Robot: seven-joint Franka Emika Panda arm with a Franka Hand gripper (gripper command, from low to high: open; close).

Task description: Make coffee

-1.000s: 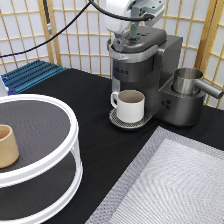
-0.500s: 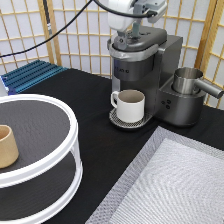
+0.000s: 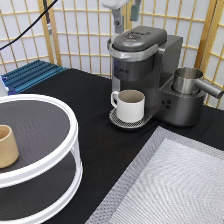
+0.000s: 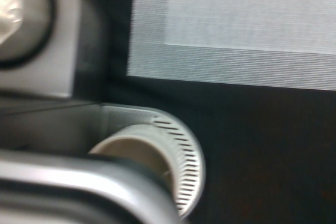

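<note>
Hovering gripper (image 3: 125,15) sits above the brewer (image 3: 142,65) lid, cut off at top; can't tell if holding anything. Lid down, mug (image 3: 131,105) on drip tray (image 3: 117,120). Pod not visible, maybe loaded.

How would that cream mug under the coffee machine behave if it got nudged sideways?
The cream mug looks rigid and ceramic-like, so probably fairly heavy and breakable. Its squat, upright shape on the round drip tray suggests sliding rather than tipping, though the tray's edge could catch it.
</note>
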